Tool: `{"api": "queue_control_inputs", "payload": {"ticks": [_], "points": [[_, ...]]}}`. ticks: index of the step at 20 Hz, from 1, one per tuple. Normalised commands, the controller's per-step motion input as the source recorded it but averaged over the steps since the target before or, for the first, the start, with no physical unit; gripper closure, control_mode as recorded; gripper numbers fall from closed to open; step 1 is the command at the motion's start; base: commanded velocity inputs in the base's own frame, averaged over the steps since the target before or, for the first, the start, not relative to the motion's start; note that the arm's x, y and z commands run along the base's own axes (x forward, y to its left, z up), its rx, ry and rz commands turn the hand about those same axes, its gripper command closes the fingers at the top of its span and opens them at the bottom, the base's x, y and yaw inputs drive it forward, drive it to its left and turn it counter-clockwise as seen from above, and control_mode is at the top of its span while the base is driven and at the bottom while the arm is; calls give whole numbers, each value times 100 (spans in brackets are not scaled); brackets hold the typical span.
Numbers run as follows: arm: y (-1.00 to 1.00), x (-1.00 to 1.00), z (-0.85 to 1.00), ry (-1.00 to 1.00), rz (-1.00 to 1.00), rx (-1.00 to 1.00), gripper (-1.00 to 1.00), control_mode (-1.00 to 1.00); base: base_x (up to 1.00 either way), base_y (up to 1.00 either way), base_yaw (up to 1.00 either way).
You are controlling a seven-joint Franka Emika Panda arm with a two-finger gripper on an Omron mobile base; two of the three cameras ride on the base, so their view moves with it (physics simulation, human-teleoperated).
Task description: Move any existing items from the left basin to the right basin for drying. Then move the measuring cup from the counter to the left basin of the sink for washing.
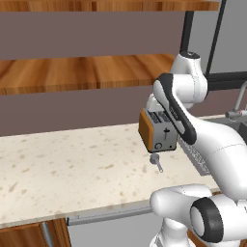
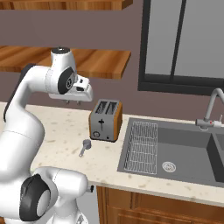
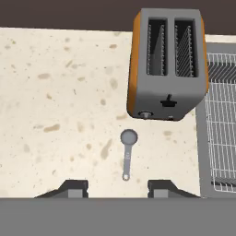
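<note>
The measuring cup (image 3: 128, 138) is seen lying on the counter (image 3: 55, 115), just in front of the toaster (image 3: 168, 64), left of the sink (image 2: 183, 148). The gripper (image 3: 117, 188) is held above it, open and empty.

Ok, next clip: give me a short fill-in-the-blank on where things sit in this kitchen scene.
1. The measuring cup lies on the ____, just in front of the toaster.
2. The toaster has ____ slots on top.
3. The gripper hangs above the counter with its fingers ____.
4. A wire rack lies in the sink on the side nearest the ____.

Missing words: counter; two; open; toaster
</note>
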Motion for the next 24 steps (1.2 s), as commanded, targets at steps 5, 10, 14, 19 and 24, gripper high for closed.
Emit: {"api": "queue_control_inputs", "payload": {"ticks": [5, 10, 14, 19, 24], "points": [[-1, -1, -1, -1, 0, 0, -100, -100, 0, 0, 0], [0, -26, -59, 5, 0, -1, -100, -100, 0, 0, 0], [0, -25, -97, 18, -1, 0, -100, -100, 0, 0, 0], [0, 0, -84, 12, 0, 0, -100, -100, 0, 0, 0], [0, 1, -78, 11, -1, -4, -100, -100, 0, 0, 0]]}}
